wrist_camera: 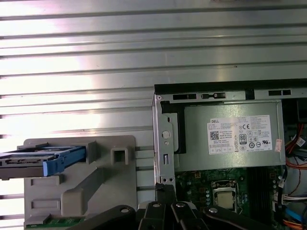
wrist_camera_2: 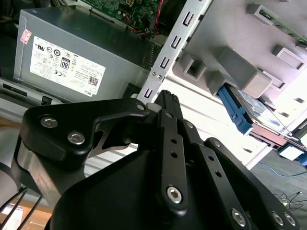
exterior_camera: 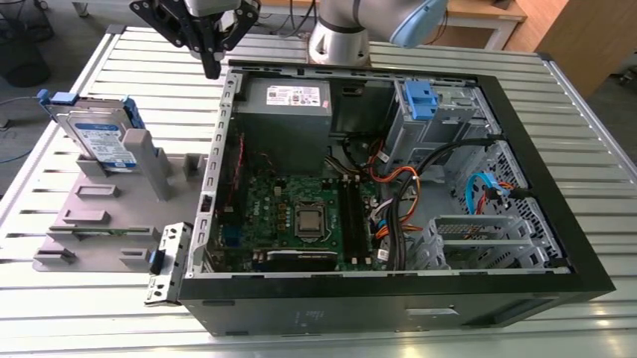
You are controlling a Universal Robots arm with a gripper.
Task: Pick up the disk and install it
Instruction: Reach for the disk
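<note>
The disk [exterior_camera: 100,139], a silver drive with a white-and-blue label in a blue carrier frame, stands on edge in a grey holder [exterior_camera: 100,216] at the exterior view's left. Its blue edge shows in both wrist views [wrist_camera_2: 235,112] [wrist_camera: 45,162]. My gripper [exterior_camera: 211,71] hangs above the table at the far corner of the open computer case [exterior_camera: 398,306], apart from the disk and toward the exterior view's right of it. The black fingers [wrist_camera_2: 166,98] are shut together and hold nothing. In the first wrist view the gripper [wrist_camera: 165,189] sits over the case's edge.
Inside the case are a grey power supply [exterior_camera: 286,104] with a white sticker, a green motherboard [exterior_camera: 298,216], cables, a blue bracket [exterior_camera: 421,101] in the far drive bay and a metal cage [exterior_camera: 478,239]. The ribbed metal table [exterior_camera: 110,313] surrounds the case.
</note>
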